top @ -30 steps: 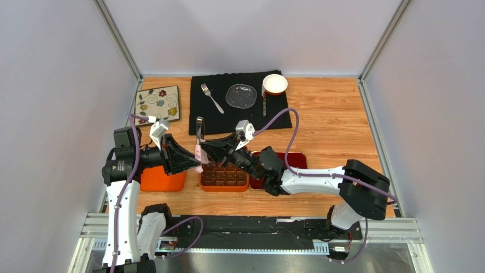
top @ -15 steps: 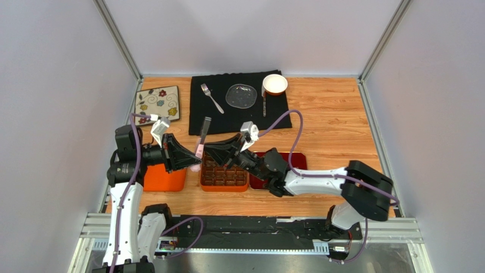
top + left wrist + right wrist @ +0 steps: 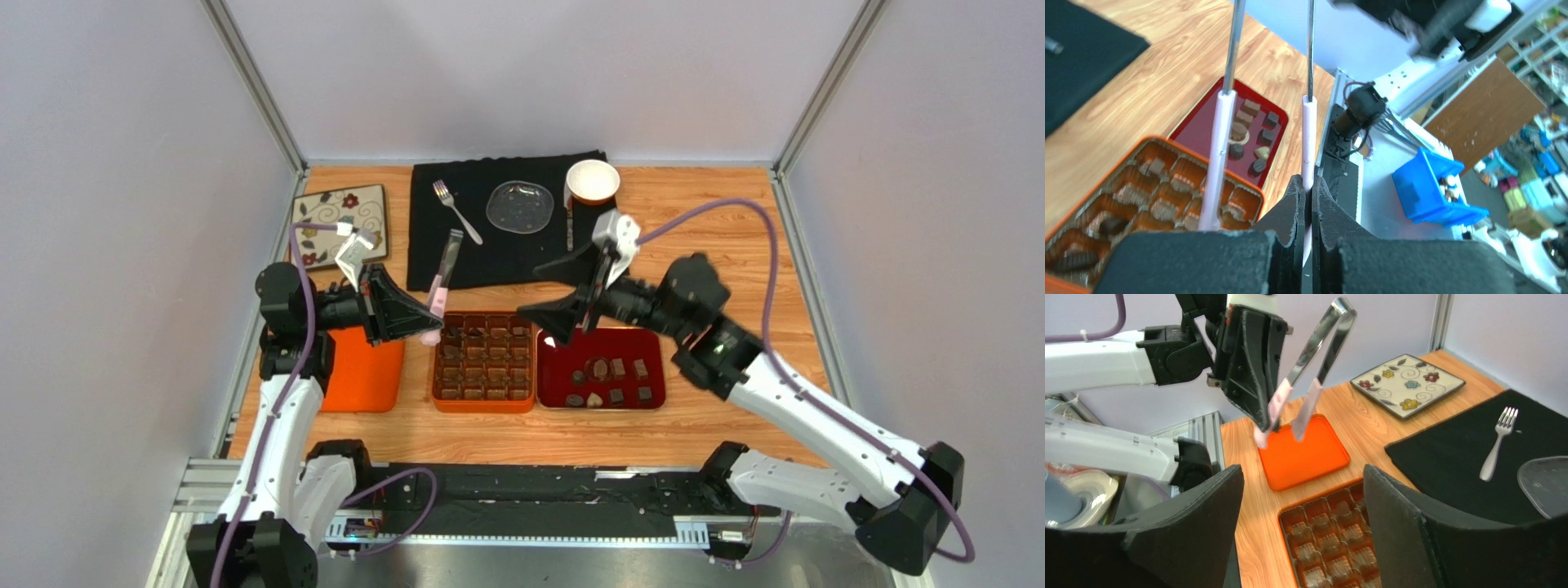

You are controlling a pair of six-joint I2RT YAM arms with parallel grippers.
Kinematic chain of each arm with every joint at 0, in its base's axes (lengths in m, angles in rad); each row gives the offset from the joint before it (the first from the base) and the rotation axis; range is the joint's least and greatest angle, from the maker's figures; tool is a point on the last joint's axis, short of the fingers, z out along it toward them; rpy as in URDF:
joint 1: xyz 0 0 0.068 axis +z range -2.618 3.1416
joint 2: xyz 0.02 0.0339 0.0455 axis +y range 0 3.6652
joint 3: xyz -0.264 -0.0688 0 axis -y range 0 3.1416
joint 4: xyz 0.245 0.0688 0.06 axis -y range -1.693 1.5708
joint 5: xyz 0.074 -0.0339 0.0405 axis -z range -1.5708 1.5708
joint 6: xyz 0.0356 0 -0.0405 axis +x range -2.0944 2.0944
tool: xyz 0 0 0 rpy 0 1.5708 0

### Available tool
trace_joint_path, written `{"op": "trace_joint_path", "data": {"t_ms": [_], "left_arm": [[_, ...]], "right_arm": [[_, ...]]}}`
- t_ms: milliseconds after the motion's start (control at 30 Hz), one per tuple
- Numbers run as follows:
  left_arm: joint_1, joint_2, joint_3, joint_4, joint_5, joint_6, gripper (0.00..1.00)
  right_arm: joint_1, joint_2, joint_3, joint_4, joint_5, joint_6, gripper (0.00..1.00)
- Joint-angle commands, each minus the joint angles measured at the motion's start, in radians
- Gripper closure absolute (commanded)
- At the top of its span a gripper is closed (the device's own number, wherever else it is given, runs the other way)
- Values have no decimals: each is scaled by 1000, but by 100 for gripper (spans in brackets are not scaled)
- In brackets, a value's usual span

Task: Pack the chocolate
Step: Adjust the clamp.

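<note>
From above, my left pincer (image 3: 421,325) is pressed shut on the tongs (image 3: 447,263), which point up and away from me. The low end of the tongs shows just past its tips. My right pincer (image 3: 536,294) hangs spread wide, holding nothing, near the far side of the red tray (image 3: 556,355). The chocolate (image 3: 607,368) lies in that tray as small brown bits. The orange box (image 3: 437,368) sits just beside the tray, between it and the orange lid (image 3: 368,380). More chocolate is in some of its little cups.

My left wrist eye shows my fingers (image 3: 1292,208) squeezing one leg of the tongs. The other leg stands free. The box is cut off at the edge. The chocolate in the tray is small and blurry.

My right wrist eye shows my two fingers wide apart, the tongs above the lid, and only part of the box.
</note>
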Motion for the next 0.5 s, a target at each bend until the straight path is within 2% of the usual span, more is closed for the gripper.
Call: {"op": "trace_joint_path", "data": {"t_ms": [0,67,100,133,167,200,300,367,400,433,467], "left_arm": [[-140,43,49,284,282,-142,100],[-240,92,67,332,261,-195,100],[-271,169,113,364,255,-231,100],[-312,210,143,480,246,-350,100],[-317,255,179,531,209,-409,100],[-317,340,270,541,183,-475,100],[-314,502,460,541,129,-636,100],[-313,537,524,536,80,-662,100],[-317,566,606,504,66,-615,100],[-325,583,674,259,57,-516,100],[-326,602,884,-6,-12,-336,100]], "right_arm": [[-199,18,343,-568,-485,-133,21],[-240,106,479,-698,-536,-173,18],[-247,139,542,-821,-539,-186,11],[-247,209,661,-876,-535,-218,6],[-250,234,704,-917,-533,-220,1],[-250,254,729,-949,-538,-214,0],[-245,226,691,-896,-545,-165,0],[-244,140,586,-835,-545,-137,0],[-244,112,553,-782,-545,-128,0],[-244,83,503,-769,-542,-126,0],[-245,45,493,-779,-532,-131,0]]}}
